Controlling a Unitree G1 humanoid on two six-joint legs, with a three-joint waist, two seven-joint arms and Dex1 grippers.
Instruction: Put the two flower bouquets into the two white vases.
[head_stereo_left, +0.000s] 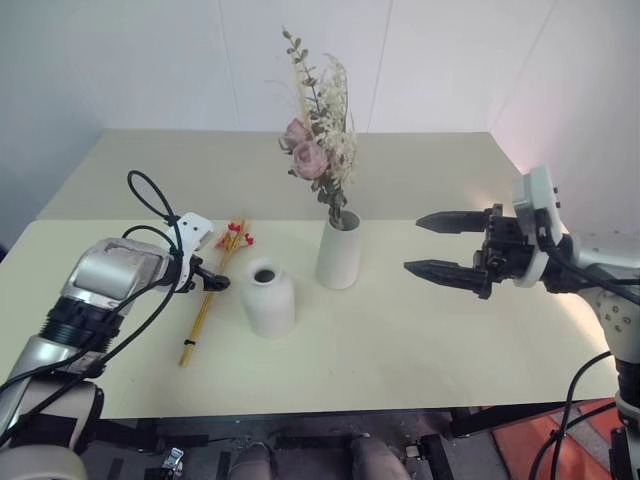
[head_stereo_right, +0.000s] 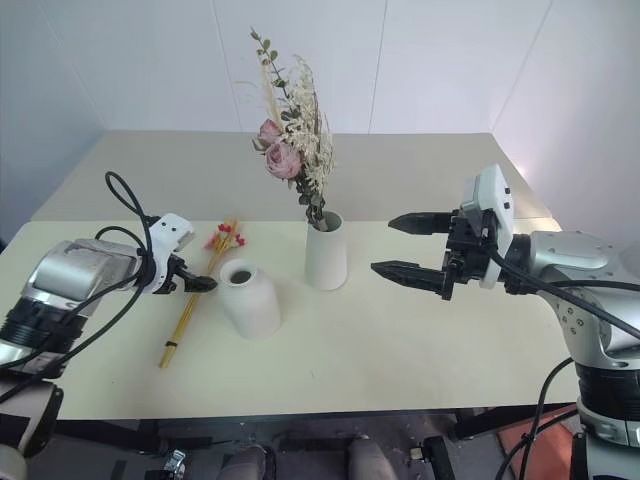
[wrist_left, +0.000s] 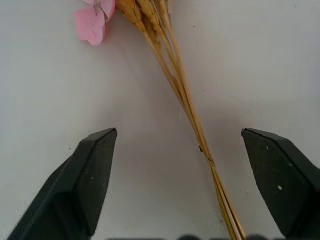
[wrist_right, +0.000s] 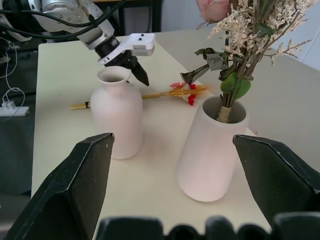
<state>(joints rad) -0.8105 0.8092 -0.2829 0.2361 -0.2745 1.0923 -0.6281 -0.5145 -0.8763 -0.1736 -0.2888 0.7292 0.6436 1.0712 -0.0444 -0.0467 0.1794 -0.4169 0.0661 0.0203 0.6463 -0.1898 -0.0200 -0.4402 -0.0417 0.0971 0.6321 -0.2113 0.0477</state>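
Pale cream tabletop (head_stereo_left: 420, 340) against a plain white wall, that's all I had to work with. My left gripper (wrist_left: 180, 150) hung spread over the slim bundle of long yellow stems with small red blooms (head_stereo_left: 212, 290), lying flat at 9 o'clock of the short round-shouldered matte white vase (head_stereo_left: 268, 297). The bushier bouquet of pink roses and pale sprigs (head_stereo_left: 318, 140) already stood in the taller white cylinder vase (head_stereo_left: 339, 255) at 1 o'clock. My right gripper (head_stereo_left: 442, 243) hovered wide open, empty, well apart at 3 o'clock. My worries: stems so thin they could splay or slip out, and that narrow neck snagging them. The wrist view cut the stem ends off, so I couldn't tell if the fingertips touched.
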